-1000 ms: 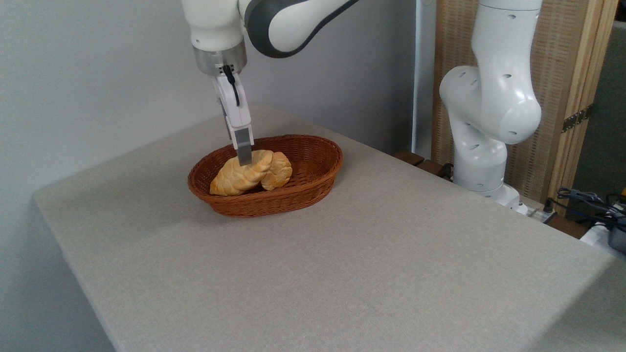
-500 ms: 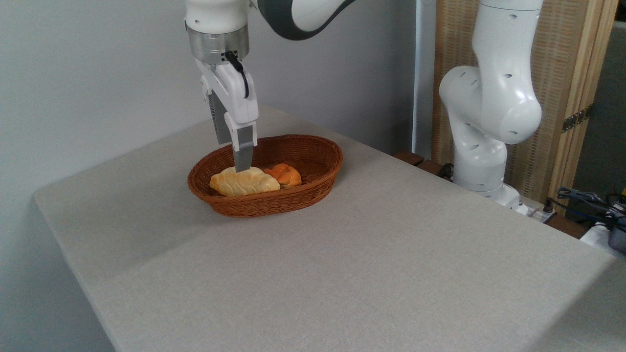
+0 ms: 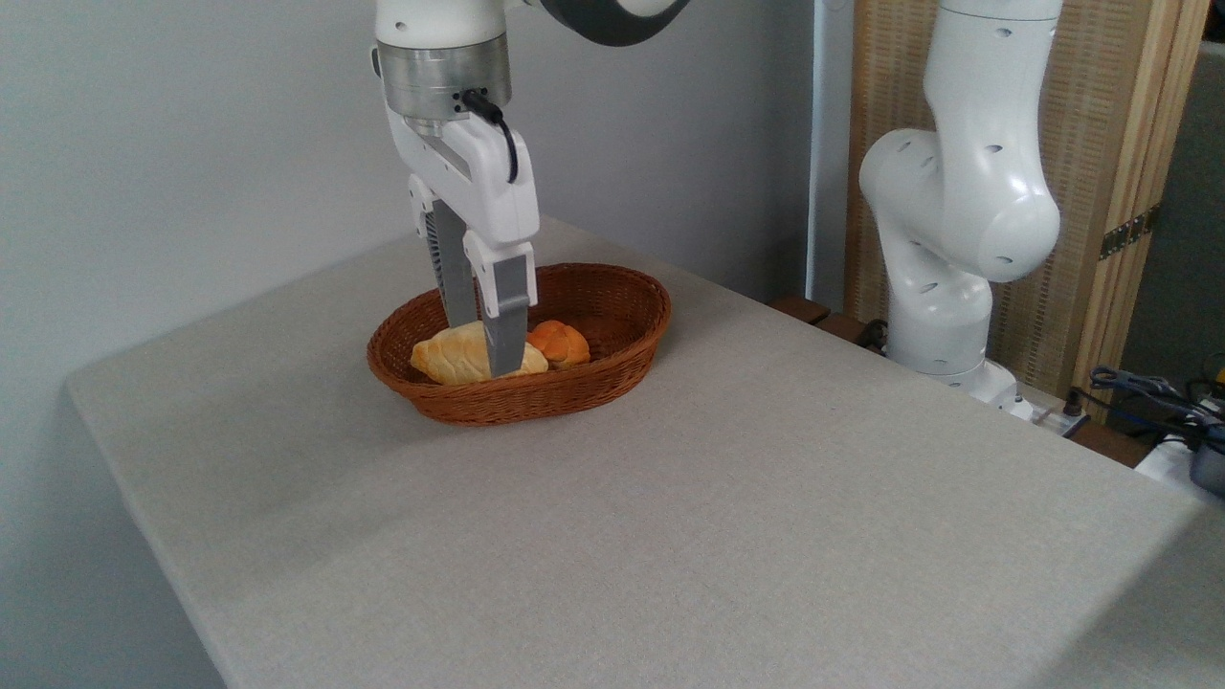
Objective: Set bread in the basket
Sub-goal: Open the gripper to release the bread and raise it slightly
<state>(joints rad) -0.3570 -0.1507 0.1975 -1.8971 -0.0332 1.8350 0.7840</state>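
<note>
The bread lies flat in the basket, toward its left end, with its long side running along the basket's length. Just right of it, touching or nearly so, sits a small orange-brown bun, also inside the basket. The basket stands on the grey table, near the far left part of the top, close to the wall.

The gripper hangs over the basket, pointing straight down from a metal wrist ring. The jaws are open: two grey fingers stand apart with a clear gap between them, and neither grips anything. The nearer finger crosses in front of the bread's right end, so that part of the loaf is hidden; whether its tip touches the bread cannot be told. The farther finger comes down behind the loaf.

A black cable loops at the side of the gripper's white body. The arm's base rises past the table's right far edge, in front of a wooden screen. Some cables lie at the far right.
</note>
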